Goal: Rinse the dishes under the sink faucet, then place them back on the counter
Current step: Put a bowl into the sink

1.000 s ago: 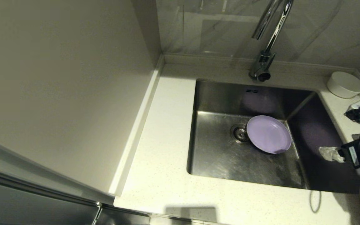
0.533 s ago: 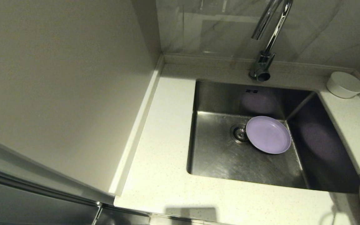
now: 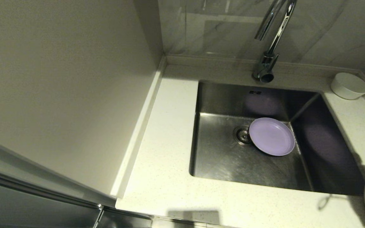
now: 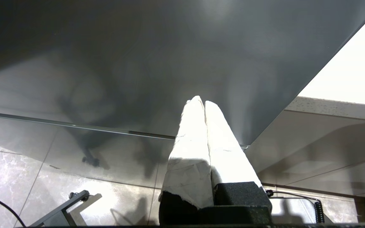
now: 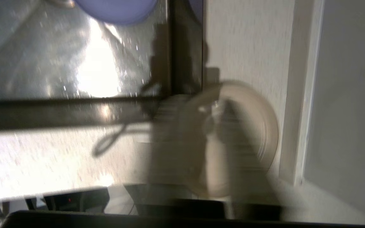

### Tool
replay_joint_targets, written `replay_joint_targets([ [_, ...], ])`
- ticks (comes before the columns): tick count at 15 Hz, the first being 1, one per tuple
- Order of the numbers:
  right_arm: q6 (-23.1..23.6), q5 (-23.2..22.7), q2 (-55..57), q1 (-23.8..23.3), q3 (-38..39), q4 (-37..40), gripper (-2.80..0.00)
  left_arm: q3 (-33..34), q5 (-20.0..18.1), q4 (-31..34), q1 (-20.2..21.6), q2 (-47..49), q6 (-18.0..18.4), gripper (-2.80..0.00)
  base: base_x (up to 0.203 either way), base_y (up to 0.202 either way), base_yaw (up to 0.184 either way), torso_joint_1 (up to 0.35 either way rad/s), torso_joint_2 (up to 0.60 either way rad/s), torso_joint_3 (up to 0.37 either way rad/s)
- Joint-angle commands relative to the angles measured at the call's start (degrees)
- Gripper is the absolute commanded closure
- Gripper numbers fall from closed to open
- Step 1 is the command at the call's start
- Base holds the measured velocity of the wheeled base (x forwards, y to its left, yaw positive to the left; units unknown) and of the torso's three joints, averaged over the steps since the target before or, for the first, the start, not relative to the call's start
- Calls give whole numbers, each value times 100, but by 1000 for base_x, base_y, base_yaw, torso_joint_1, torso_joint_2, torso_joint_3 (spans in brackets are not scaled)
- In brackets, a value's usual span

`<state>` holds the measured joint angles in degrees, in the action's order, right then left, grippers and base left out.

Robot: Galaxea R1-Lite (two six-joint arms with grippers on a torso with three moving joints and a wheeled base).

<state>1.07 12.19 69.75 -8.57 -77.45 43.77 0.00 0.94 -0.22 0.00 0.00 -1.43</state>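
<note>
The left gripper (image 4: 204, 106) has two long tapered fingers wrapped in white tape. They sit on black mounts.

My head camera looks steeply down from high up, well back from the sink (image 3: 220, 164), which fills the centre; the faucet (image 3: 266, 68) stands at twelve o'clock and the counter (image 3: 166, 152) wraps round from nine to six. My left wrist camera sits low, away from the worktop, facing out along its own left gripper (image 4: 204, 106) at a dark cabinet front (image 4: 138, 63) and tiled floor (image 4: 17, 171) — it shares the worktop's edge and that dark front with the head view. My right wrist camera hangs close over the counter's corner at four o'clock, blurred; it shares the lavender plate (image 5: 116, 9), sink rim and cream plate (image 5: 258, 126) with the head view.
</note>
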Motion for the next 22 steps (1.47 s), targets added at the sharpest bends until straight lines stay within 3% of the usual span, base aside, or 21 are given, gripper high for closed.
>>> replay_joint_targets([
  [1,20,7,1159,3,-1038,28,0,0,3,-4,0,-18,0,0,0,0,0,0,0,0],
  [4,374,-32,2584,33,-2937,11,0,0,3,-4,0,-18,-7,0,0,0,0,0,0,0],
  [6,847,-161,3386,43,-3465,-427,0,0,3,-4,0,-18,-7,0,0,0,0,0,0,0],
  [9,1622,-270,4161,-38,-3603,-1929,0,0,3,-4,0,-18,-7,0,0,0,0,0,0,0],
  [12,2157,-352,4677,-441,-3618,-2718,0,0,3,-4,0,-18,-7,0,0,0,0,0,0,0],
  [17,2358,-546,5121,-842,-3619,-3669,0,0,3,-4,0,-18,-7,0,0,0,0,0,0,0],
  [21,2468,-823,5119,-997,-3610,-3737,0,0,3,-4,0,-18,-7,0,0,0,0,0,0,0],
  [22,2503,-831,5118,-1006,-3610,-3729,-66,0,3,-4,0,-18,-7,0,0,0,0,0,0,0],
])
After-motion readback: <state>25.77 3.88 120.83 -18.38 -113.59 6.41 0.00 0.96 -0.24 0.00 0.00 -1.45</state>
